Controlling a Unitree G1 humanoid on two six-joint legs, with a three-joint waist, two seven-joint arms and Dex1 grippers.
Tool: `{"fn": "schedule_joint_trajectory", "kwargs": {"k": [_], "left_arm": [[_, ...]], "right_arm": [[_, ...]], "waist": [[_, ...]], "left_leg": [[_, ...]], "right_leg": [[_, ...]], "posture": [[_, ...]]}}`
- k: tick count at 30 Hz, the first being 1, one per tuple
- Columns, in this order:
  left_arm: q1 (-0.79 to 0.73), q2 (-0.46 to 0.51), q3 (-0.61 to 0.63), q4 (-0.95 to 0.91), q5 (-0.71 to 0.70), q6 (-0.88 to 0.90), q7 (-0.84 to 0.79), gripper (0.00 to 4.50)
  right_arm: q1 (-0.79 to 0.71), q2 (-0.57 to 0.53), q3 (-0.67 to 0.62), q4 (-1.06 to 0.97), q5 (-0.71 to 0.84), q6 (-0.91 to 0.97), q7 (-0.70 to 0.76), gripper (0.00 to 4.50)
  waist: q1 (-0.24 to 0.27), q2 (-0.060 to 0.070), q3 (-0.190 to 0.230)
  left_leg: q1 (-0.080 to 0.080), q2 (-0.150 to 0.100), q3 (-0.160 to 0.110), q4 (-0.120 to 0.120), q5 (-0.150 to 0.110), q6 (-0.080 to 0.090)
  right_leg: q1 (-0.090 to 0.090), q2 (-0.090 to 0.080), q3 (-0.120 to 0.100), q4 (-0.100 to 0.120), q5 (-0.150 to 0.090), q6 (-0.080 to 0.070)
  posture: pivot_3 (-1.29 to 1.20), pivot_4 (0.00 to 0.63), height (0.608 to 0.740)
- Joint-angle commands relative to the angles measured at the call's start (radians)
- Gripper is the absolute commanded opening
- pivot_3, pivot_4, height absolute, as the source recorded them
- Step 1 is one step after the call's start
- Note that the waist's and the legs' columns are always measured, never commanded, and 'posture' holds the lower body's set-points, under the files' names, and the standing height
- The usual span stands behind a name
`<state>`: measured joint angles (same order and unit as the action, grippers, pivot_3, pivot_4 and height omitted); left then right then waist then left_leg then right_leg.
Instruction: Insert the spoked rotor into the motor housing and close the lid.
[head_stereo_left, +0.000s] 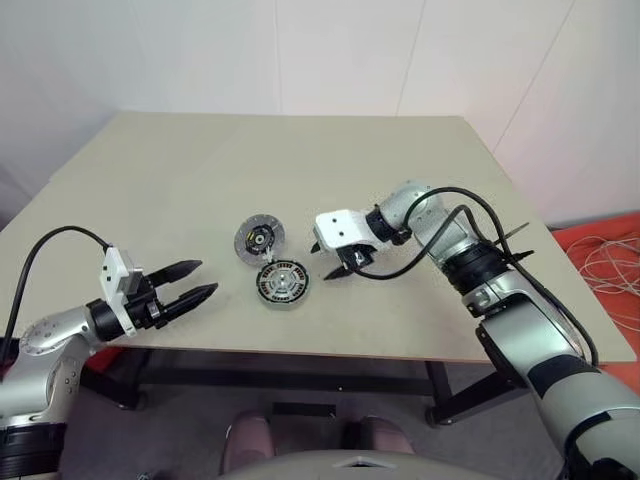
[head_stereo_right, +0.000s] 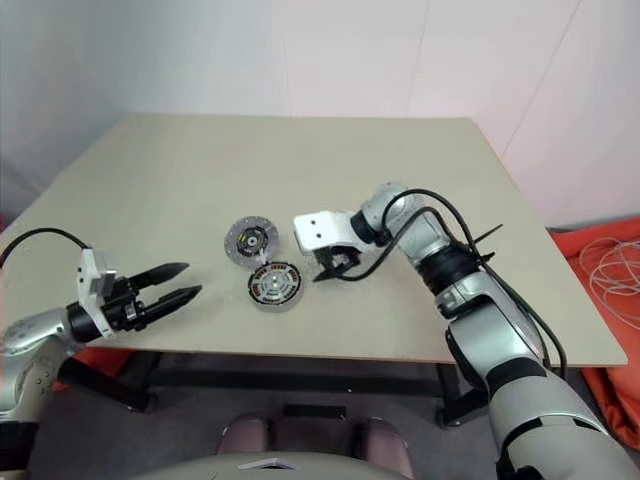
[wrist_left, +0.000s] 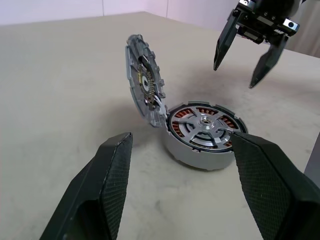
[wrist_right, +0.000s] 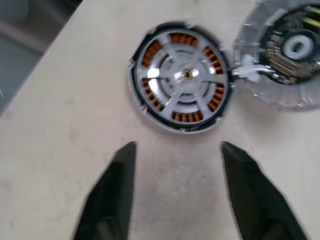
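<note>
The motor housing (wrist_left: 185, 155) sits near the table's front middle, its copper windings showing around the rim. The spoked rotor (wrist_left: 206, 125) lies flat inside it, silver hub up. The lid (head_stereo_left: 260, 238) stands tilted open at the housing's far-left edge, joined to it by short wires, dark inner face showing. My right gripper (head_stereo_left: 322, 262) hangs just right of the housing, pointing down and left, open and empty. My left gripper (head_stereo_left: 207, 277) is held level to the left of the housing, a hand's width away, open and empty.
The beige table (head_stereo_left: 400, 160) is bare apart from the motor parts. Its front edge runs close below the housing. White cables (head_stereo_left: 605, 265) lie on an orange surface on the floor at the right.
</note>
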<state>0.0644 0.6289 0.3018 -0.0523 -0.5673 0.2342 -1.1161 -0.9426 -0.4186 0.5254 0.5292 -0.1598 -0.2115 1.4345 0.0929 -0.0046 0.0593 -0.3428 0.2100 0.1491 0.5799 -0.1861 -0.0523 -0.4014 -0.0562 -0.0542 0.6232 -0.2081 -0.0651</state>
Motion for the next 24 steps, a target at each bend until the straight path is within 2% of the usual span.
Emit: {"fn": "schedule_joint_trajectory", "kwargs": {"k": [1, 3, 6, 10, 17, 24], "left_arm": [[-0.014, 0.001, 0.002, -0.023, -0.004, -0.029, 0.001, 3.34], [-0.016, -0.002, 0.0, -0.021, -0.003, -0.034, 0.002, 3.34], [-0.014, -0.004, -0.001, -0.021, -0.004, -0.038, 0.003, 3.34], [-0.01, -0.008, -0.004, -0.024, -0.004, -0.043, 0.006, 3.34], [-0.011, -0.011, -0.012, -0.022, -0.003, -0.047, 0.008, 3.34], [-0.034, -0.007, -0.02, -0.006, -0.001, -0.049, 0.008, 3.34]], "right_arm": [[-0.051, -0.006, 0.047, 0.001, -0.1, -0.302, -0.089, 4.0], [-0.059, -0.009, 0.081, 0.021, -0.152, -0.427, -0.121, 4.0], [-0.07, 0.004, 0.112, 0.054, -0.173, -0.51, -0.124, 4.0], [-0.094, 0.008, 0.159, 0.114, -0.25, -0.635, -0.171, 4.0], [-0.169, 0.037, 0.214, 0.212, -0.386, -0.717, -0.265, 4.0], [-0.208, 0.083, 0.249, 0.238, -0.404, -0.704, -0.22, 4.0]], "waist": [[-0.001, 0.0, 0.0], [-0.003, 0.0, 0.0], [-0.007, -0.001, 0.0], [-0.013, -0.001, 0.0], [-0.028, -0.001, 0.0], [-0.035, -0.001, 0.0]], "left_leg": [[0.0, 0.0, 0.0, 0.0, 0.0, 0.0], [0.0, 0.0, 0.0, 0.0, 0.0, 0.0], [0.0, 0.0, 0.0, 0.001, 0.0, 0.0], [0.0, 0.0, 0.0, 0.001, 0.0, 0.0], [0.0, 0.0, 0.0, 0.001, 0.0, 0.0], [-0.001, 0.0, 0.0, 0.001, 0.0, 0.0]], "right_leg": [[0.0, 0.0, 0.0, 0.0, -0.001, 0.001], [0.0, 0.0, 0.0, 0.0, -0.003, 0.005], [0.0, 0.0, 0.0, 0.0, -0.003, 0.005], [0.0, 0.0, 0.0, 0.0, 0.001, -0.001], [0.0, 0.0, 0.0, 0.001, 0.001, -0.001], [0.0, 0.001, 0.0, 0.001, 0.001, -0.002]], "posture": [[0.0, 0.0, 0.74], [0.0, 0.0, 0.74], [0.0, 0.0, 0.74], [0.0, 0.0, 0.74], [0.0, 0.0, 0.74], [0.0, 0.0, 0.74]]}}
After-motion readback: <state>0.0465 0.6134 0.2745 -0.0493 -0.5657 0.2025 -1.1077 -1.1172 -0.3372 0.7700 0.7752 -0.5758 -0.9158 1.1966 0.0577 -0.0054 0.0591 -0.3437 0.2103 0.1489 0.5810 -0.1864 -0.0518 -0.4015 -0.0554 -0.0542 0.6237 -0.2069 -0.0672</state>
